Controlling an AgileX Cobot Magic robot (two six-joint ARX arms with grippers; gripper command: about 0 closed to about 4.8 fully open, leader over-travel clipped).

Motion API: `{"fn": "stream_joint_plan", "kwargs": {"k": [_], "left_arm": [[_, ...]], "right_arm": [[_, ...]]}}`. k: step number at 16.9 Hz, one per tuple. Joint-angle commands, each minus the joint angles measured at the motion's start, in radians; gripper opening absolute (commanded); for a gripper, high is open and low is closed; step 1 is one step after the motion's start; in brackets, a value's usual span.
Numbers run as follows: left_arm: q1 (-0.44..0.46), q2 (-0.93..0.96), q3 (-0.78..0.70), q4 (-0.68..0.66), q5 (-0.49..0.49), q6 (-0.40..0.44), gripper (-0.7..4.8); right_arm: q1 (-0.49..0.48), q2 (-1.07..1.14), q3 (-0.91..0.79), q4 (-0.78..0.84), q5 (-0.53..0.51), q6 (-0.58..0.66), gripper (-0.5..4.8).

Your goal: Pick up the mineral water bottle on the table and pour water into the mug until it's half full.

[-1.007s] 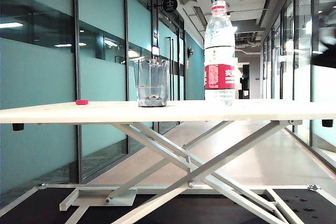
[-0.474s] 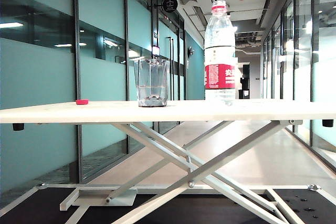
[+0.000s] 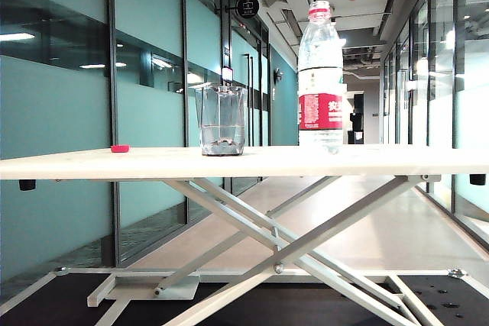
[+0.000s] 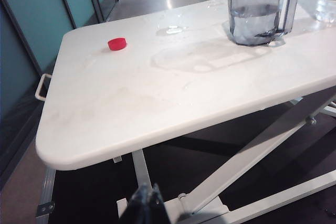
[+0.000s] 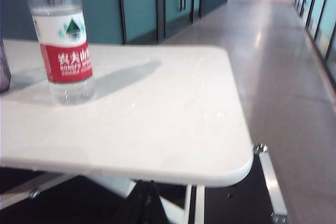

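Note:
The mineral water bottle [image 3: 319, 74], clear with a red-and-white label, stands upright on the white table [image 3: 382, 159], right of the middle. The mug [image 3: 221, 121], a faceted clear glass, stands to its left with water in its lower part. In the left wrist view the mug [image 4: 257, 9] is at the far side of the tabletop [image 4: 157, 108]. My left gripper [image 4: 149, 205] hangs shut and empty beyond the table's near edge. In the right wrist view the bottle [image 5: 65, 45] stands well off from my right gripper [image 5: 144, 203], which is shut, empty and higher than the tabletop. Neither gripper shows in the exterior view.
A small red cap-like disc [image 3: 120, 148] lies near the table's left end, also seen in the left wrist view [image 4: 117, 43]. Wet patches [image 4: 194, 59] mark the tabletop in front of the mug. Crossed white legs [image 3: 290, 242] run beneath. A glass-walled corridor lies behind.
A dark blurred arm at the right edge of the exterior view one second ago has dropped out of sight. Bottle, mug and red disc stay where they were.

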Motion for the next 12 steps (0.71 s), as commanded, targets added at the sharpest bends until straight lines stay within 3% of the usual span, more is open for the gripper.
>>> {"fn": "stream_joint_plan", "kwargs": {"k": [1,12], "left_arm": [[0.001,0.0,0.002,0.01,0.003,-0.002,-0.05],[0.001,0.0,0.002,0.009,0.003,-0.002,-0.05]], "right_arm": [[-0.039,-0.002,-0.002,0.027,-0.045,0.0,-0.06],[-0.041,-0.002,-0.002,0.03,-0.045,-0.002,-0.05]]}}
